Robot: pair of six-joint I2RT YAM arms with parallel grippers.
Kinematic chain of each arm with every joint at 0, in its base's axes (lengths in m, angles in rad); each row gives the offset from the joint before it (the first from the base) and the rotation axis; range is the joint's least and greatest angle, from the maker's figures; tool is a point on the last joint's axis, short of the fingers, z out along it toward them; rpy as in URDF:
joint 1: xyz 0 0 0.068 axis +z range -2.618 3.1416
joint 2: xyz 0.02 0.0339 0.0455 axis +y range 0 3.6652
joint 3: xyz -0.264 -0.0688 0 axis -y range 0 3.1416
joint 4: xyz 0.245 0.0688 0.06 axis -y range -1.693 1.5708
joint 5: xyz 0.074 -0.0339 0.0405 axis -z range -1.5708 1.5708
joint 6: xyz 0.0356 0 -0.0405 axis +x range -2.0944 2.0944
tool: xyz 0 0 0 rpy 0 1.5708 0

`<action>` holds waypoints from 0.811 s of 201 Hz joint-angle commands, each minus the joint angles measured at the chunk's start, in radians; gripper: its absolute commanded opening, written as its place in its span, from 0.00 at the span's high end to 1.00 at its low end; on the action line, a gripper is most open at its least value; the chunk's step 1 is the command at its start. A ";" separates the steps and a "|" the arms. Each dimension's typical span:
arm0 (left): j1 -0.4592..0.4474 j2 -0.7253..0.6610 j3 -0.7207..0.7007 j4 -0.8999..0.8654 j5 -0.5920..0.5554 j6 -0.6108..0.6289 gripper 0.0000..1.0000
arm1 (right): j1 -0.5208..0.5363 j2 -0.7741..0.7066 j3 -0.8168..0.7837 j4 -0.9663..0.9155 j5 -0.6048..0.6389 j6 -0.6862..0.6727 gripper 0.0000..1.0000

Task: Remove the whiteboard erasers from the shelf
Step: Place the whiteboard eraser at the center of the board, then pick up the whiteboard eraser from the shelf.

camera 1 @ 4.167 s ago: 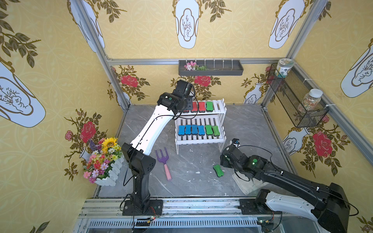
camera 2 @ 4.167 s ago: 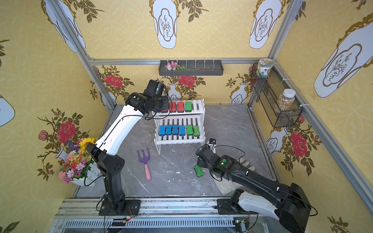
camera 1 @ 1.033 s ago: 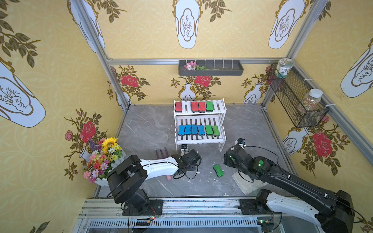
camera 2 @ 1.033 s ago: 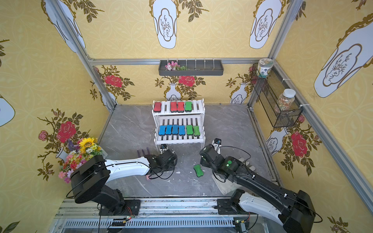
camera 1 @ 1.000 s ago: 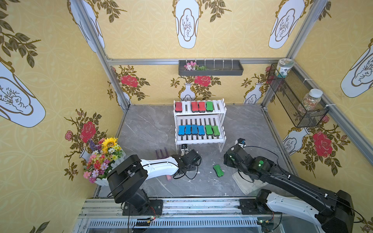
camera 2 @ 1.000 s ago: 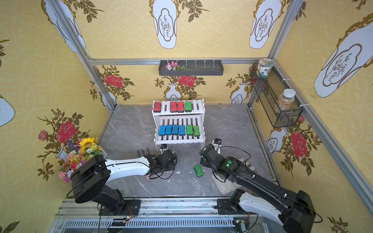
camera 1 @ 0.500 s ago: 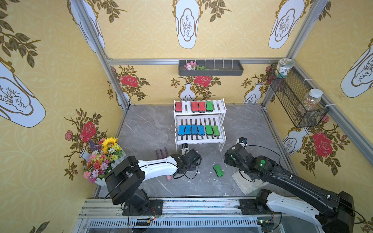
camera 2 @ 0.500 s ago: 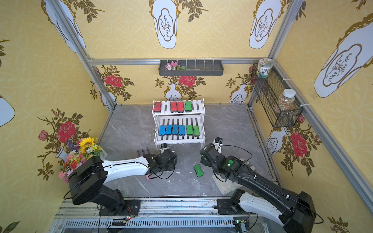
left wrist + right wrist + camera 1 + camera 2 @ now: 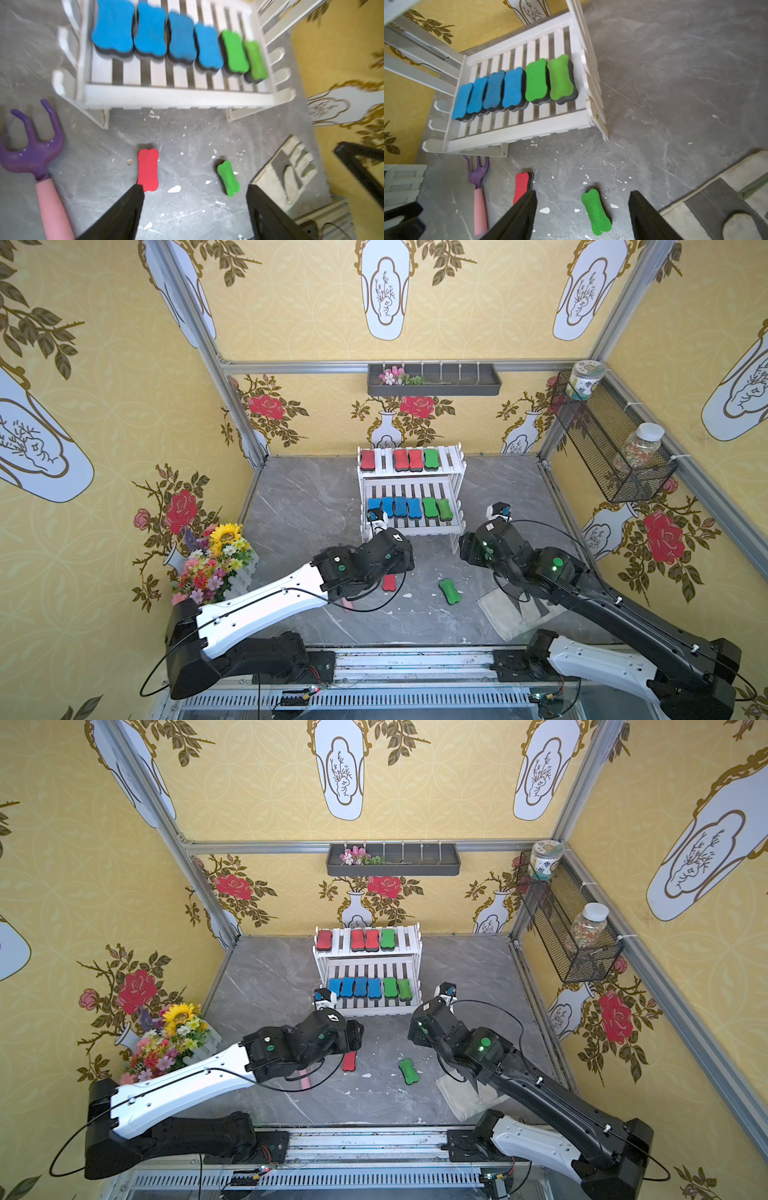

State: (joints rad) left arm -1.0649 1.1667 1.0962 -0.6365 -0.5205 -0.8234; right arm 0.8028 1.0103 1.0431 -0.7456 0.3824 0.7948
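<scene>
In both top views the shelf (image 9: 424, 529) stands toward the back of the floor (image 9: 311, 506), ahead of the left arm (image 9: 266, 605) and the right arm (image 9: 623, 618). Ten erasers (image 9: 401, 459) sit on it: three red and one green on the upper tier, then four blue erasers (image 9: 400, 507) and a green pair (image 9: 430, 507) in one row on the lower. Two are off it: a red eraser (image 9: 389, 583) and a green eraser (image 9: 450, 591) lie on the floor between the arms.

From the left wrist, the left gripper (image 9: 193, 189) hangs over the floor with its jaws spread wide and nothing in them. The red eraser lies free at one fingertip, and the blue erasers are ahead.

From the right wrist, the right gripper (image 9: 582, 193) is also parted and empty, above the green eraser. The green pair lies ahead, by the shelf's side rail.

Every eraser in that lower row lies long axis front to back, packed flank to flank, so I'd judge only the row's ends offer room for the jaws. The right arm looks nearer the green end, the left nearer the blue.
</scene>
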 commanded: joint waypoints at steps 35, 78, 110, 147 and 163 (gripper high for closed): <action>0.033 -0.125 0.075 -0.101 -0.093 0.043 0.00 | -0.043 0.176 0.330 -0.017 -0.060 -0.230 0.25; 0.072 -0.178 0.015 -0.109 -0.088 0.020 0.00 | -0.100 0.423 0.636 -0.009 -0.123 -0.325 0.27; 0.080 -0.195 -0.015 -0.131 -0.085 0.007 0.01 | -0.150 0.556 0.759 0.013 -0.148 -0.342 0.29; 0.084 -0.204 -0.042 -0.137 -0.072 -0.010 0.01 | -0.219 0.623 0.795 0.091 -0.184 -0.349 0.31; 0.086 -0.200 -0.051 -0.134 -0.065 -0.014 0.00 | -0.234 0.669 0.836 0.081 -0.186 -0.355 0.31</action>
State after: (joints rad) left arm -0.9817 0.9638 1.0611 -0.7635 -0.5980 -0.8238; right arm 0.5865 1.6371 1.8370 -0.7238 0.2161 0.4644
